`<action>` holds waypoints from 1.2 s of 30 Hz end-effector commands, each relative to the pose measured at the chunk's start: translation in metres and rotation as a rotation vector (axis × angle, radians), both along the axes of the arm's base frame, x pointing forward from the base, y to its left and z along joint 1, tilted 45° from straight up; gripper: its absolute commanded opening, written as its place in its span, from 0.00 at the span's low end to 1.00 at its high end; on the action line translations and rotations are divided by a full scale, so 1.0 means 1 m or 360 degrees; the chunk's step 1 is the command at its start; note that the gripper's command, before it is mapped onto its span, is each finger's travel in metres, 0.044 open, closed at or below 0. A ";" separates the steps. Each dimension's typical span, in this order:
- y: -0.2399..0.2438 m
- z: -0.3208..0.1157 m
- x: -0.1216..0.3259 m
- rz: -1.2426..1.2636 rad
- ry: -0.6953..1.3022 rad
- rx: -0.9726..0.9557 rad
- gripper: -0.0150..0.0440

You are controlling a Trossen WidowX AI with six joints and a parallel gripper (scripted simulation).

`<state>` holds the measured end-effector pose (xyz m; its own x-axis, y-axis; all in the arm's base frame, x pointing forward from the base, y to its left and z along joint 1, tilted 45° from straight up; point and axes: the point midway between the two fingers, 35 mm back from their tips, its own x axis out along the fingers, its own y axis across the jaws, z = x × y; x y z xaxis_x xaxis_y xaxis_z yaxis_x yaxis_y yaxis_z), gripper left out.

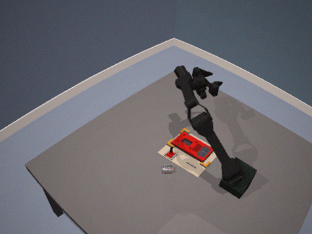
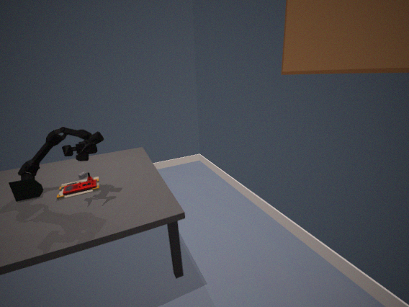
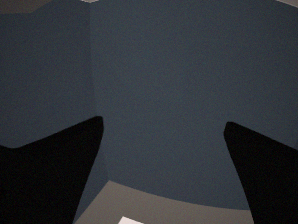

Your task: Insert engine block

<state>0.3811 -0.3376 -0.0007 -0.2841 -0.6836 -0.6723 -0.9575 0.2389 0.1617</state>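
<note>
The red car body (image 1: pixel 188 148) (image 2: pixel 80 190) lies flat on a pale board. Its smaller rectangular opening (image 1: pixel 187 141) looks grey inside; the rib cannot be made out. A small grey block (image 1: pixel 168 168) (image 2: pixel 83 175), which looks like the engine block, rests on the table beside the board, outside the car body. Its slot side cannot be told. My gripper (image 1: pixel 217 78) (image 2: pixel 74 154) (image 3: pixel 167 126) is open and empty, high above the table and clear of the block and car body. The wrist view shows only wall, floor and other room surfaces between and around the fingers.
The pale board (image 1: pixel 197 171) has orange corner brackets (image 1: pixel 185 130) (image 1: pixel 205 164) around the car body. A red piece with a black upright post (image 1: pixel 171 154) stands near its left corner. A thin dark rod (image 1: pixel 191 165) lies on it. My arm's base stands beyond the board's right end.
</note>
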 end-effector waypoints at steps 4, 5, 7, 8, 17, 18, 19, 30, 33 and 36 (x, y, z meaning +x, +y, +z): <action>0.004 0.001 0.001 -0.0043 -0.0063 0.0007 1.00; 0.007 0.001 0.002 -0.0072 -0.0104 0.0013 1.00; 0.012 0.002 0.003 -0.0132 -0.0185 0.0024 1.00; 0.015 0.003 0.003 -0.0163 -0.0226 0.0030 1.00; 0.041 0.008 0.008 -0.0465 -0.0564 0.0095 1.00; 0.044 0.008 0.008 -0.0501 -0.0599 0.0103 1.00; 0.047 0.009 0.008 -0.0537 -0.0633 0.0111 1.00; 0.082 0.017 0.010 -0.0974 -0.0968 0.0204 1.00; 0.091 0.019 0.010 -0.1103 -0.1045 0.0228 1.00; 0.101 0.021 0.010 -0.1236 -0.1116 0.0252 1.00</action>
<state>0.3926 -0.2455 0.0162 -0.1296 -0.3970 -0.9086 -0.4993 0.8178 -0.2861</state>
